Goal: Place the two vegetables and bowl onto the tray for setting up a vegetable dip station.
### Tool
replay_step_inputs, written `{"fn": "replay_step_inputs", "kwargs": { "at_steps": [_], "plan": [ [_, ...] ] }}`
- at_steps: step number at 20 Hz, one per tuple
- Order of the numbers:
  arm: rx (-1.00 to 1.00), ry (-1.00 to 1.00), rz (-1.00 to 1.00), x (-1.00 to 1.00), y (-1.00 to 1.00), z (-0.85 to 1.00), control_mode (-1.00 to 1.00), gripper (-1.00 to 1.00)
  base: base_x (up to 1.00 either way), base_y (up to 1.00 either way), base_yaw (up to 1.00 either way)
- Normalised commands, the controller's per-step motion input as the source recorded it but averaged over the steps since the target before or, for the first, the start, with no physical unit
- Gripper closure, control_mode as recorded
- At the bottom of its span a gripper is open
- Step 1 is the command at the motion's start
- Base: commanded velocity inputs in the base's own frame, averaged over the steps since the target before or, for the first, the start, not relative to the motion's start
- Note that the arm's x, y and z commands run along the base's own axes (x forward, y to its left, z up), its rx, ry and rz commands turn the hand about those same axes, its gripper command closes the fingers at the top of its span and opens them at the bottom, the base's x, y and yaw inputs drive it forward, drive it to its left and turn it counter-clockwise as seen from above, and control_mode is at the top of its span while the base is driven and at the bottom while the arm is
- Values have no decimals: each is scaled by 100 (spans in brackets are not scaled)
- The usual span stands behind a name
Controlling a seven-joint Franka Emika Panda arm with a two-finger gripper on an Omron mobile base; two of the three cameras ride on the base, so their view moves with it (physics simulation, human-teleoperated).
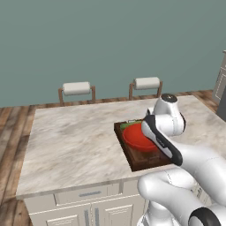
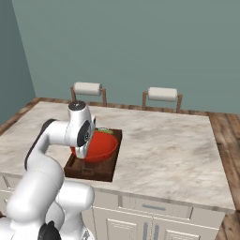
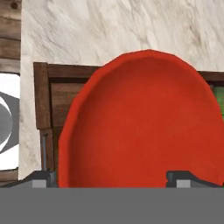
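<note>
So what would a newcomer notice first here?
The red bowl sitting on the dark wooden tray near the front edge of the marble island. The white arm leans over it, its open fingers spread just above the bowl's rim.

Glossy white rounded arm (image 1: 194, 163) segments, dark joint bands, black-ringed end caps.

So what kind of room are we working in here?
Most likely a home kitchen: a marble-topped island with white drawers and cabinet doors below, two stools pulled up at its far side, and wood plank flooring under a plain teal wall.
</note>
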Motion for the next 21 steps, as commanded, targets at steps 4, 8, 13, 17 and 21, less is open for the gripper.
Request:
{"fn": "replay_step_inputs", "kwargs": {
  "at_steps": [4,8,13,17,21],
  "plan": [
    [0,4,0,-6,0,32,-100,-100,0,0,0],
    [0,4,0,-9,0,37,-100,-100,0,0,0],
    [0,5,0,-12,-1,37,-100,-100,0,0,0],
    [0,5,0,-29,-6,37,-100,-100,0,0,0],
    [0,2,0,-41,-10,28,-100,-100,0,0,0]
  ]
}}
